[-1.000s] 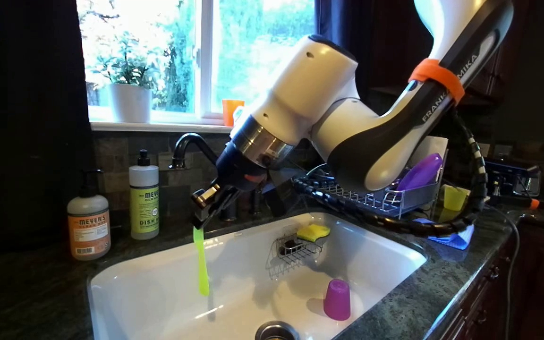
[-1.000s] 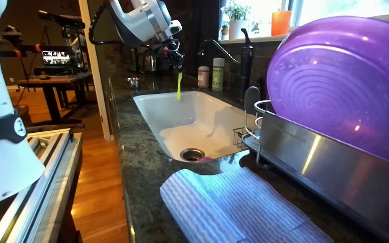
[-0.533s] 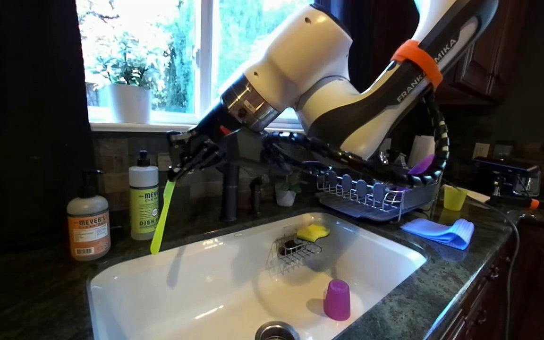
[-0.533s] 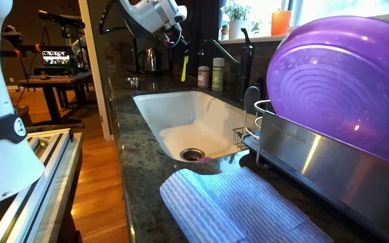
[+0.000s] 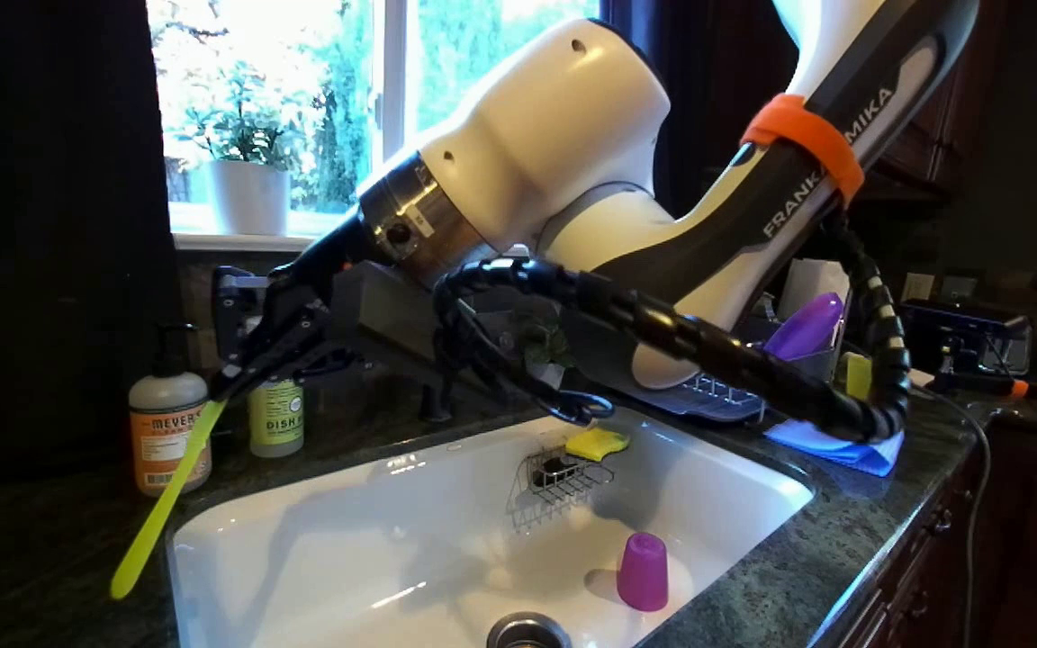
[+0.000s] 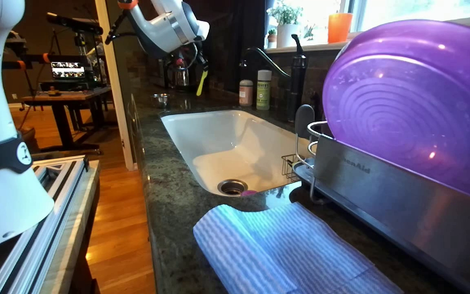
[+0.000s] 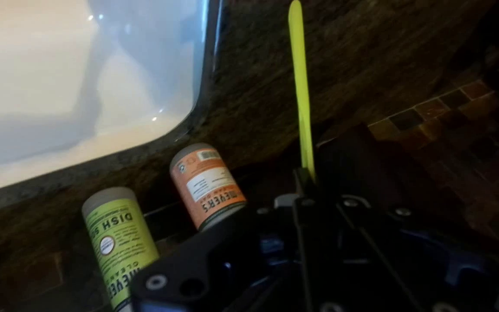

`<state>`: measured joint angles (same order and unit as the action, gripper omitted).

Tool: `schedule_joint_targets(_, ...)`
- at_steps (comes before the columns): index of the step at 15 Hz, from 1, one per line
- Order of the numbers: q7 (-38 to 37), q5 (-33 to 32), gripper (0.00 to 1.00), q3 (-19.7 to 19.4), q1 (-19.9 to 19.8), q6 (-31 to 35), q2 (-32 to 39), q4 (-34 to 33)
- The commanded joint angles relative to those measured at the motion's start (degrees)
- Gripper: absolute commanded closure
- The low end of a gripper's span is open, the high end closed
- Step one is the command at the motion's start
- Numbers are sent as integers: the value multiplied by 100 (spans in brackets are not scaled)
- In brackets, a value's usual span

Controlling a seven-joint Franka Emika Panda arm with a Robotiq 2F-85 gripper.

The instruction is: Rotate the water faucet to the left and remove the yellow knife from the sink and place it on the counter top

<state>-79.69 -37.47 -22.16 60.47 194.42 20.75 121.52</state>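
Since a moment ago, our gripper (image 5: 220,389) has swung the yellow knife (image 5: 164,504) past the sink (image 5: 248,558); it pinches one end, the rest hanging tilted above the worktop (image 7: 254,78). Swinging back, we could knock the orange-labelled bottle (image 7: 208,186); releasing too high might bounce the knife off.

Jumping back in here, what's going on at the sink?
The gripper is clamped on one end of the yellow knife, which slants down from it. In the wrist view it shows over the counter top, beside the sink, not yet laid down. A purple cup is in the sink.
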Motion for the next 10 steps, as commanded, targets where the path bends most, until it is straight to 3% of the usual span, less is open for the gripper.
schedule_joint_targets(1,-36,105,99,7,93,73,71,-9)
schedule_joint_targets(4,-27,130,99,8,136,92,115,-13)
schedule_joint_targets(8,-499,574,99,332,-143,1104,782,-441)
schedule_joint_targets(9,456,1500,99,1267,-828,1178,796,-390)
schedule_joint_targets(10,547,1787,99,1544,-1016,1198,950,-499)
